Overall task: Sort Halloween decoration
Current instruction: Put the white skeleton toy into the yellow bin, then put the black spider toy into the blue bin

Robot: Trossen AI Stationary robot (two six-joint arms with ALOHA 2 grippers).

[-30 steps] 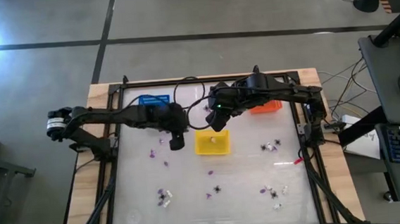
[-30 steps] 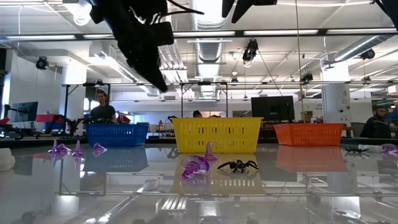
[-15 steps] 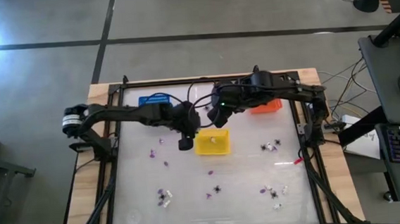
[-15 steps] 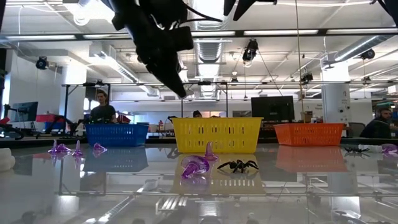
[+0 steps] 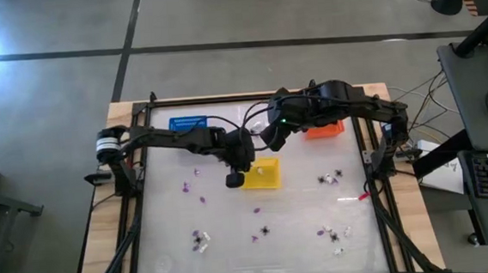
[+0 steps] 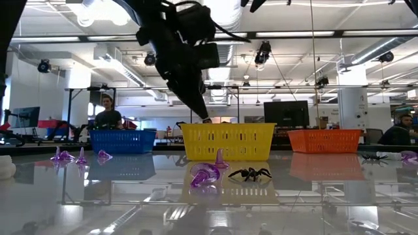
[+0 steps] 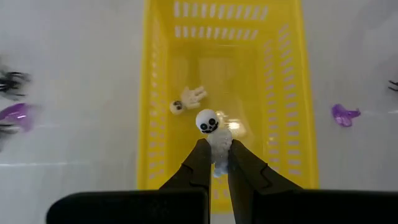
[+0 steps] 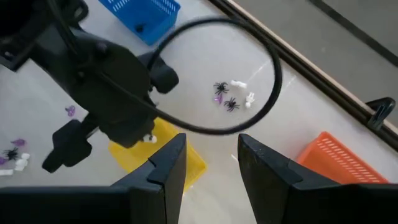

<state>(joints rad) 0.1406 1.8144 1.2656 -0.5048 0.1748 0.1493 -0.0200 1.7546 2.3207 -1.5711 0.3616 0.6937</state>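
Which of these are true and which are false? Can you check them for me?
1. The left gripper is pinching a little white skeleton. True.
2. It is holding the skeleton over the blue basket. False: it is over the yellow basket.
3. The yellow basket has nothing in it. False: a cream trinket already lies inside.
4. The right gripper is open and holds nothing. True.
5. The orange basket sits at the far side of the table, on the right arm's side. True.
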